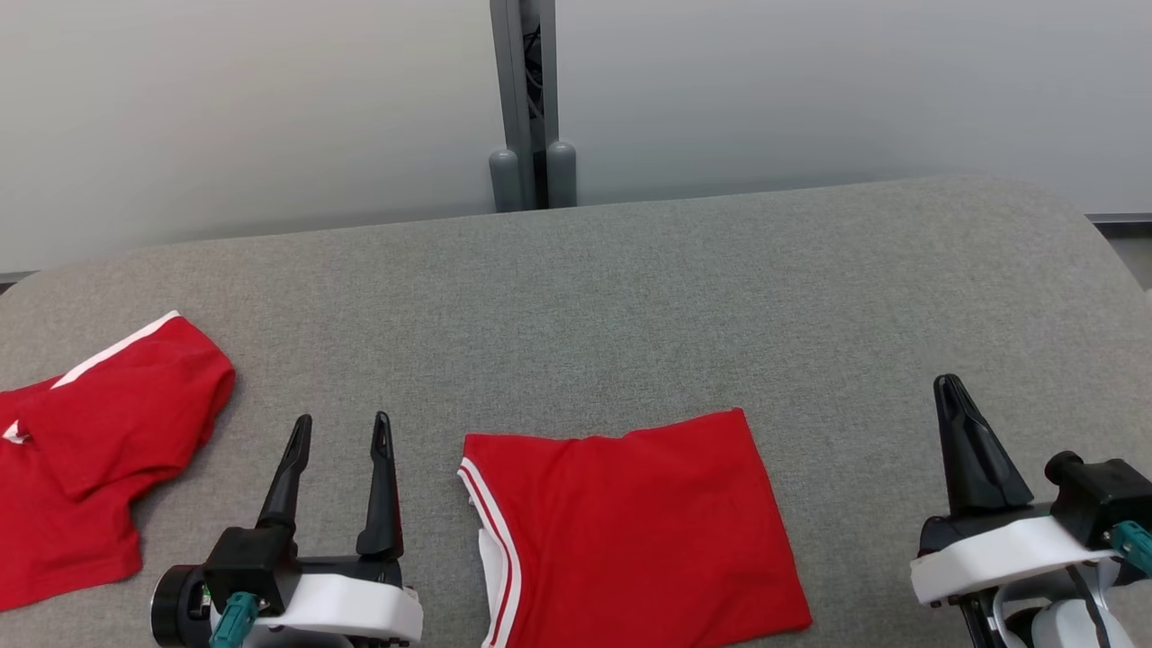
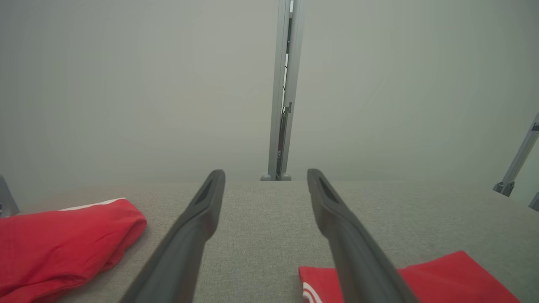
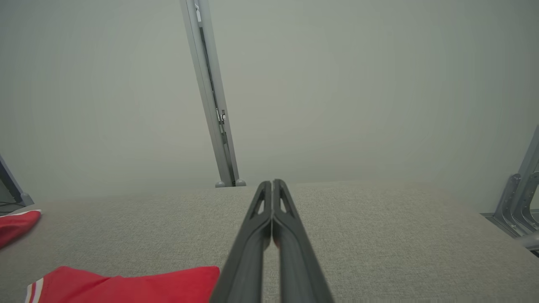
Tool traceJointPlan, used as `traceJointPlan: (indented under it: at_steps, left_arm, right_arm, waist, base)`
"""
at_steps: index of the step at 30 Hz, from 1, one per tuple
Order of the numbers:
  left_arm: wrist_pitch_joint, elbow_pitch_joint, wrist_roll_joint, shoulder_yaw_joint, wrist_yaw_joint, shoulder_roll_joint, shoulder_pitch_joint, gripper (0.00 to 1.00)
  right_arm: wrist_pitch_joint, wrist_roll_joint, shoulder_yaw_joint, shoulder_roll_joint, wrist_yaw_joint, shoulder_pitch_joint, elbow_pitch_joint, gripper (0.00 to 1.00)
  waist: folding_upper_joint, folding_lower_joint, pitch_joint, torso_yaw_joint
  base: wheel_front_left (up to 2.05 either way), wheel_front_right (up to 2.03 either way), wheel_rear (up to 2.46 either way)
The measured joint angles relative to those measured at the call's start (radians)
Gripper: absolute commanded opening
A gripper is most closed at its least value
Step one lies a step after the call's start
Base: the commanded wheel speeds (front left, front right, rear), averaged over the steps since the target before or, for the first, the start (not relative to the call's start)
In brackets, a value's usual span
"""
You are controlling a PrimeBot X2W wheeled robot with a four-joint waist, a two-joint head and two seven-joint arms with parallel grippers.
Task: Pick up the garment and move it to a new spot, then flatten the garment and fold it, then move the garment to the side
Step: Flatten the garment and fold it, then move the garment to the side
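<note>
The garment [image 1: 634, 531] lies folded flat near the middle of the table's [image 1: 648, 288] near edge, a red, roughly rectangular shape. Its white-striped trim runs down its left side, facing the left gripper [image 1: 342, 420], and its far fold line runs almost parallel with the table's far edge, rising a little toward the right. The near part is cut off at the bottom of the head view, so its long axis cannot be told. A second red garment [image 1: 99, 450] lies loosely bunched at the table's left edge, a white band along its far hem, well apart from the folded one.

The table is covered in grey woven fabric with rounded far corners. Behind it stands a pale, plain wall [image 1: 225, 117], split by an upright grey metal post [image 1: 526, 99] with two rounded feet at the table's far edge.

The left gripper hovers over the near edge between the two red pieces, just beside the striped trim, its fingers pointing toward the far edge and standing wide apart — nothing between them. The right gripper [image 1: 950, 389] hangs over the near right part of the table, to the right of the garment and clear of it, its fingers pressed together on nothing and pointing the same way.
</note>
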Motion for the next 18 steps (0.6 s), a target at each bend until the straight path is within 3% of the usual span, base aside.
traceJointPlan:
  at_steps: [2,4,14,18]
  left_arm:
    - [0.000,0.001,0.000,0.000,0.000,0.000,0.000,1.00]
    - [0.000,0.000,0.000,0.001,0.000,0.000,0.000,1.00]
    - [0.000,-0.002,0.000,-0.003,-0.005,0.000,-0.004,1.00]
    - [0.000,-0.002,0.000,-0.016,-0.005,0.000,-0.004,1.00]
  right_arm:
    - [0.001,0.002,-0.003,0.004,0.000,0.005,0.002,0.00]
    - [0.001,0.006,-0.009,0.006,0.000,0.005,0.000,1.00]
    - [0.022,0.014,-0.012,0.007,0.000,0.000,-0.001,1.00]
    - [0.067,0.076,0.017,0.007,0.000,0.004,0.027,1.00]
  waist:
    - [0.0000,0.0000,0.000,0.000]
    - [0.0001,0.0000,0.002,0.002]
    - [0.0000,0.0000,0.013,0.022]
    - [0.0000,0.0000,0.022,0.031]
  base:
    - [0.00,0.00,0.00]
    - [0.00,0.00,0.00]
    - [0.00,0.00,0.00]
    - [0.00,0.00,0.00]
